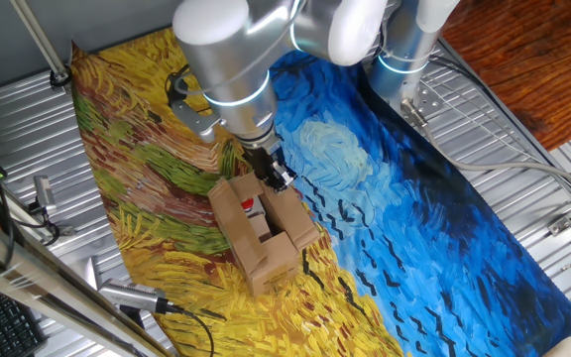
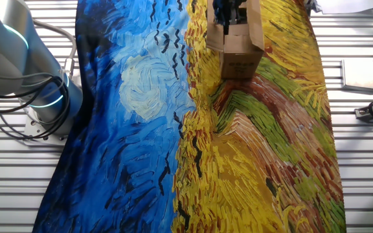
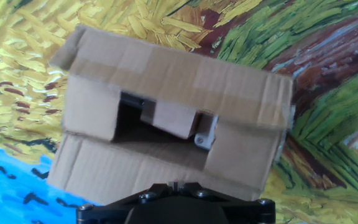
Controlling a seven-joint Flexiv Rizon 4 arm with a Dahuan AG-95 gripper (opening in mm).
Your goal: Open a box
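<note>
Pincer (image 1: 275, 177) directly above half-opened box (image 1: 261, 230), its grip closed.

Both fixed views look steeply down from opposite sides, sharing the box (image 1: 262, 230); the hand view sits close above it.

The box (image 1: 261, 230) sits on the cloth (image 1: 434, 218), gripper (image 1: 276, 178) above it.
</note>
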